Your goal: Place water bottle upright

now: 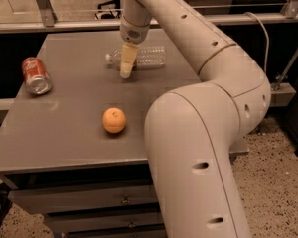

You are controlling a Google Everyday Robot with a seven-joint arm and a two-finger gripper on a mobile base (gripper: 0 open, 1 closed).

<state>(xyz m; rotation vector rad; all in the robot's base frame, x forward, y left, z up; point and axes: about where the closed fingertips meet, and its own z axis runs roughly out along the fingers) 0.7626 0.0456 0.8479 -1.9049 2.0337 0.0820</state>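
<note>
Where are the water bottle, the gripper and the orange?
water bottle (pixel 150 56), camera view, on its clear ribbed body.
gripper (pixel 126 69), camera view, at its lower tip, over the bottle's neck end.
orange (pixel 114 120), camera view, on its middle.

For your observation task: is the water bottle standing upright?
No, the water bottle lies on its side, with the tool at its neck.

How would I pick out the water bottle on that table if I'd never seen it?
Start at the grey table and look to its far side, where the robot's pincer hangs down. The water bottle lies on its side just behind the pincer, white cap toward the red can. It is the only clear, ribbed thing there; the can and the orange are solid-coloured.
</note>
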